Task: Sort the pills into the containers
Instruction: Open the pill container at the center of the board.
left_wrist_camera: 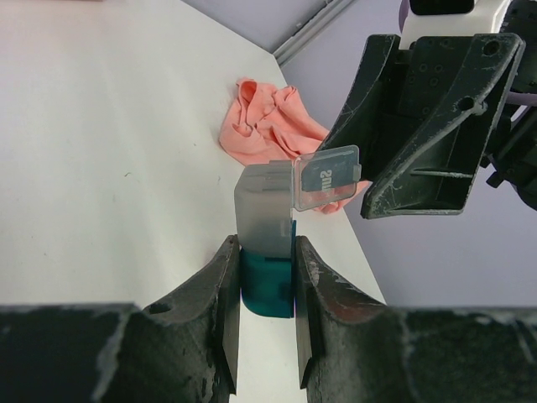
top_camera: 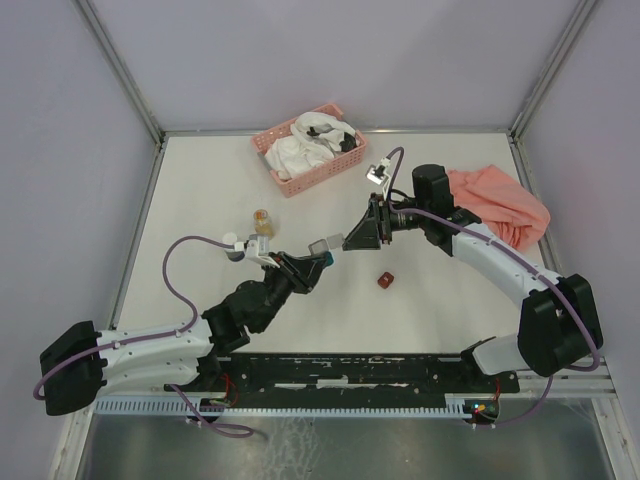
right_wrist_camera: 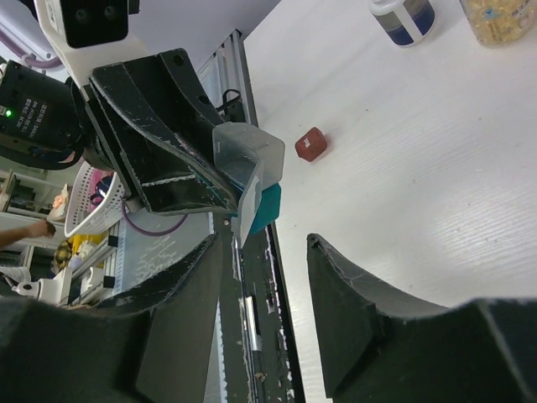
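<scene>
Left end effector (left_wrist_camera: 266,256) is clamped on the opened teal box (left_wrist_camera: 267,294); right end effector (right_wrist_camera: 267,245), open, is about to grip the box's lid.

The jar (top_camera: 262,220) stands left of the box (top_camera: 384,280), basket (top_camera: 312,182) behind.

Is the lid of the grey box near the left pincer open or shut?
Open. The clear lid stands swung away from the grey box, joined along one edge only.
</scene>
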`<state>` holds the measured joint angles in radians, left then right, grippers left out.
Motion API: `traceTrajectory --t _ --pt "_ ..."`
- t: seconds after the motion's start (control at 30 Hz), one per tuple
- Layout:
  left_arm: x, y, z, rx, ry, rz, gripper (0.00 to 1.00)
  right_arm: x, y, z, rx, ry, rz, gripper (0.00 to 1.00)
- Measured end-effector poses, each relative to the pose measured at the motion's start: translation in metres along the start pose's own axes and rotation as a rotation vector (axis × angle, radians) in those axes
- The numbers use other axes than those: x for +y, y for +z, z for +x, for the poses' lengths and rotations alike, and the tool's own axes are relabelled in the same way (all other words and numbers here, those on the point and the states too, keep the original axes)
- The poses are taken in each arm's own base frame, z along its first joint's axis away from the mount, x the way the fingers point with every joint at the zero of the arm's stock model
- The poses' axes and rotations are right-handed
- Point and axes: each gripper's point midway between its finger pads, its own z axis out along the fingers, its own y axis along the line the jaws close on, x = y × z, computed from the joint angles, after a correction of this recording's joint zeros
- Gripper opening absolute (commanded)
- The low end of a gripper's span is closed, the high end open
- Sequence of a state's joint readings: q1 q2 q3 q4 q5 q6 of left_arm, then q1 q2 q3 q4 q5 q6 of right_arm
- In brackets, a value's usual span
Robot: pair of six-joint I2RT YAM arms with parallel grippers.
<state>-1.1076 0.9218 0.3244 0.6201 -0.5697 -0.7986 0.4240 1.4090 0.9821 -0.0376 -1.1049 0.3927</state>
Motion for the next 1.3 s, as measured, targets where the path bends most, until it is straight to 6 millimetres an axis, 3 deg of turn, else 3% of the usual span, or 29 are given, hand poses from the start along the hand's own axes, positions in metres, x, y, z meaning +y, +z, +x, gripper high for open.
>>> traceTrajectory --t 0.23,0.53,0.67,0.8,1.03,1.3 --pt "-0.007 -0.001 0.004 0.027 -0.004 0.034 0.05 0.000 0.001 -0.008 -0.029 0.007 0.009 0.48" --pt "-0.014 -0.002 0.005 0.039 -0.014 0.071 0.06 0.001 0.002 -0.014 -0.046 0.027 0.003 0.17" --pt "-0.016 -0.003 0.004 0.039 -0.016 0.076 0.11 0.002 0.003 -0.014 -0.045 0.042 -0.008 0.08" --pt "-0.016 -0.003 0.005 0.040 -0.017 0.078 0.32 0.004 0.003 -0.016 -0.050 0.041 -0.017 0.02" --pt "-0.021 -0.006 0.002 0.042 -0.028 0.098 0.76 0.005 0.004 -0.017 -0.051 0.043 -0.022 0.02" --pt "-0.023 -0.018 -0.008 0.043 0.001 0.116 0.83 -0.003 0.003 -0.006 -0.021 0.017 0.002 0.02"
